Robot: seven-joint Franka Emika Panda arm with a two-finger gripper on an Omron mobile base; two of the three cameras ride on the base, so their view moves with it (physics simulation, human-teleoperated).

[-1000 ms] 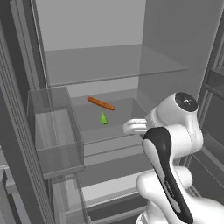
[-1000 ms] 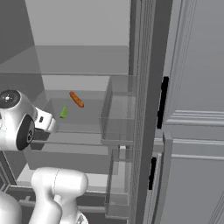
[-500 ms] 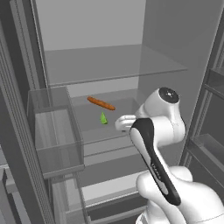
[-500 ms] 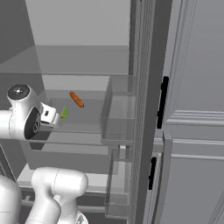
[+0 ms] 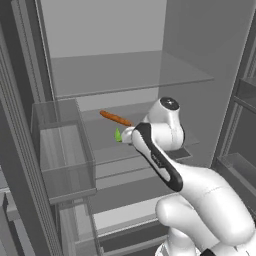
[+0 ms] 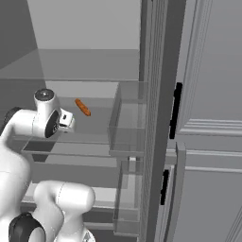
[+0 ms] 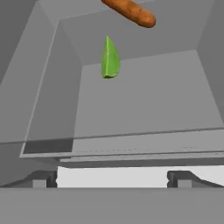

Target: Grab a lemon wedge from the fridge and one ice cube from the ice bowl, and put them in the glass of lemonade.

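In the hand view the lemon wedge, a small yellow-green pointed piece, lies on a glass shelf of the open fridge, ahead of my gripper. The gripper is open, its two dark fingertips wide apart and holding nothing, short of the shelf's front edge. From the left base view the wedge peeks out just left of my hand. My hand covers the wedge in the right base view. The ice cube, ice bowl and glass of lemonade are out of view.
A long orange carrot-like thing lies just behind the wedge on the same shelf. A clear door bin juts out on the left, and another glass shelf sits above. Grey cabinets with black handles stand right of the fridge.
The arm has swung forward and down into the fridge, bringing the hand close up to the wedge. The gripper has stayed open. The wedge and the orange thing have not moved.
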